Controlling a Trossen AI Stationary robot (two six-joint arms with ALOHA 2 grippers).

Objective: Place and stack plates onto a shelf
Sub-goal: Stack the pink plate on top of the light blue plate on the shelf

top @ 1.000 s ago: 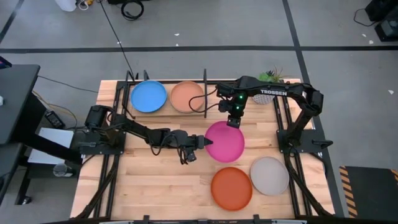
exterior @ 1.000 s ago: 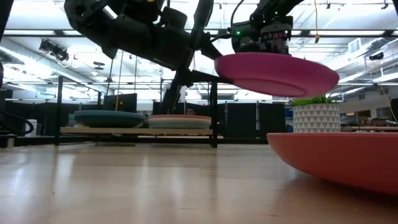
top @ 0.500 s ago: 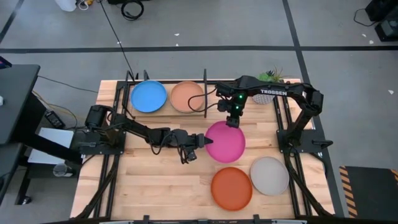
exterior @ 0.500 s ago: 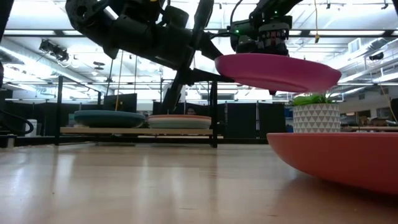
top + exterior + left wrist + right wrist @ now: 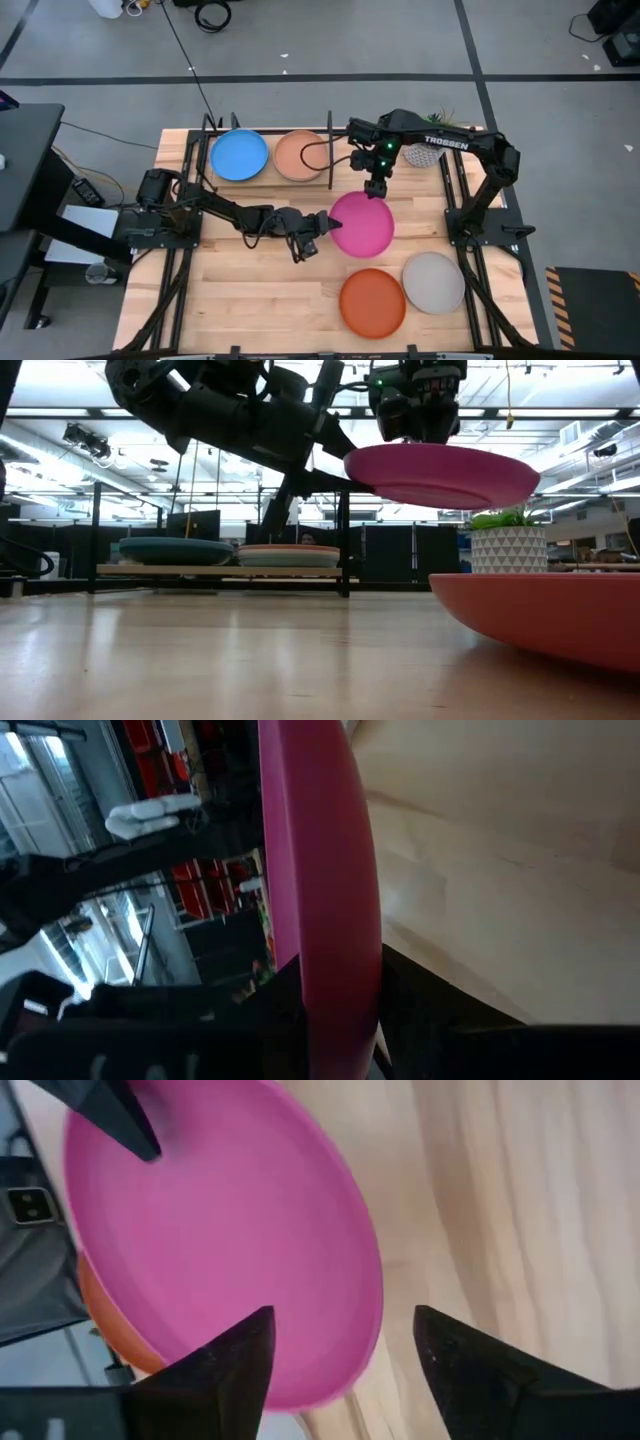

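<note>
My left gripper [image 5: 322,228] is clenched on the near-left rim of the magenta plate [image 5: 362,225], carrying it level and well clear of the table [image 5: 250,290]; my left wrist view shows the plate's edge [image 5: 318,900] pinched between my fingers. My right gripper [image 5: 376,188] hangs just over the plate's far rim with its fingers [image 5: 215,1365] spread and off the plate. Behind them, the shelf [image 5: 329,150] holds the bright blue plate [image 5: 239,155] in its left bay and the peach plate [image 5: 301,155] in its right. The orange plate [image 5: 372,302] and grey plate [image 5: 433,282] lie side by side, almost touching, on the table's near right. A potted plant [image 5: 508,542] stands at the far right corner.
</note>
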